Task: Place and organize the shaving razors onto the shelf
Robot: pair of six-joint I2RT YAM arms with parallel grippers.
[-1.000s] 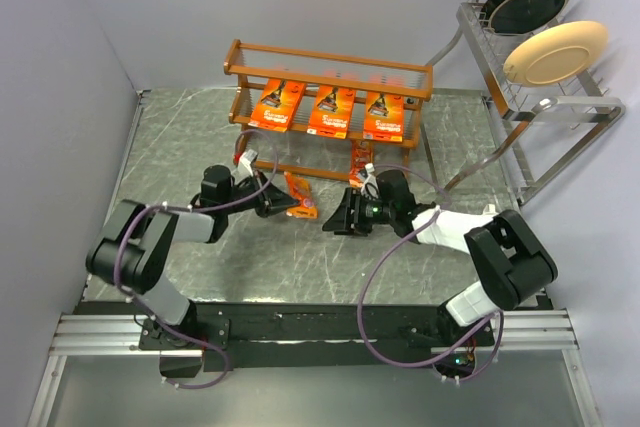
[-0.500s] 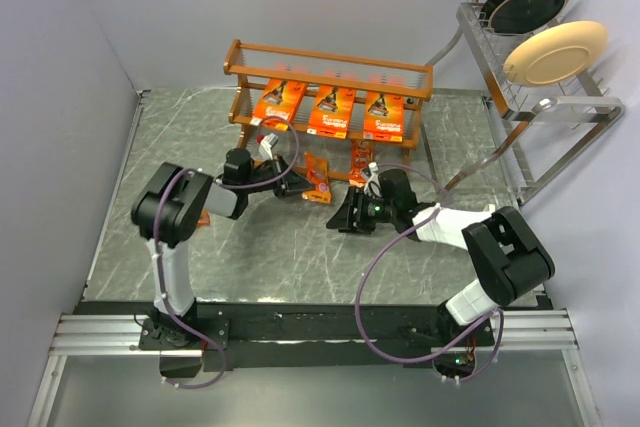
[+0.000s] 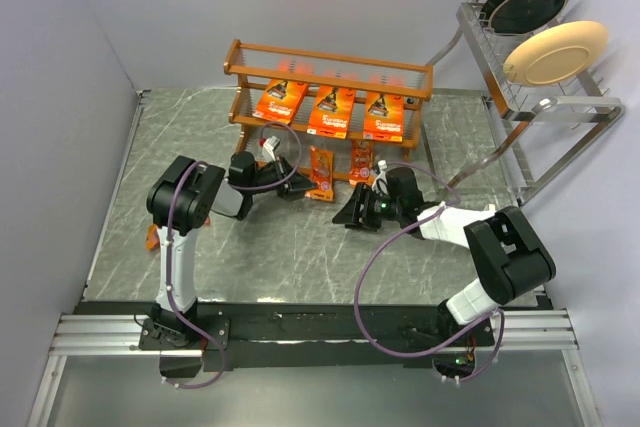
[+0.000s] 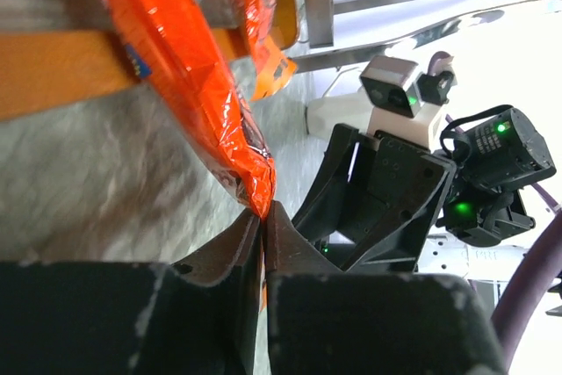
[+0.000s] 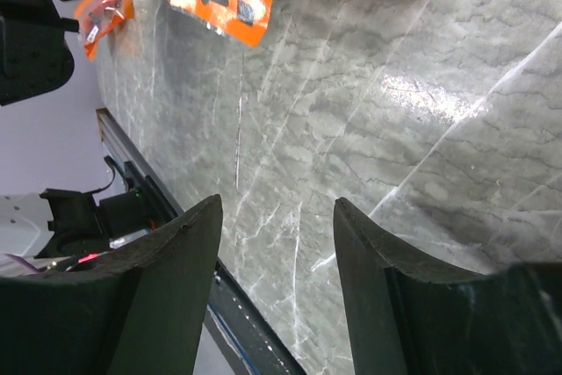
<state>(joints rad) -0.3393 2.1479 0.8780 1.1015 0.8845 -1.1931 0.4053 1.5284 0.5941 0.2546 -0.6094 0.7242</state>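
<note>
- Orange-brown wooden shelf (image 3: 330, 57) stands at the back of the grey marbled counter (image 3: 300, 267). I see three large razor cards (image 3: 333, 110) lying side by side on its middle tier.
- My left end effector (image 3: 298, 188) is closed on the lower edge of a narrow blister pack (image 3: 321, 172). In the left wrist view its fingertips (image 4: 237, 243) pinch the corner of the crinkled orange film.
- That pack leans up against the shelf's lowest front rail. I cannot tell whether its bottom touches the counter.
- A second narrow pack (image 3: 362, 160) sits at the same lower rail, just to the right of the gripped one.
- A small orange pack (image 3: 152, 237), seemingly the third narrow one, lies on the counter beside the left arm's elbow, well apart from the shelf.
- My right end effector (image 3: 345, 218) is open with nothing between its fingers (image 5: 167, 252). It is low over bare counter in front of the shelf, near the left one.
- A silver plate rack (image 3: 540, 117) at the far right holds a black plate (image 3: 530, 2) and a cream plate (image 3: 555, 52).
</note>
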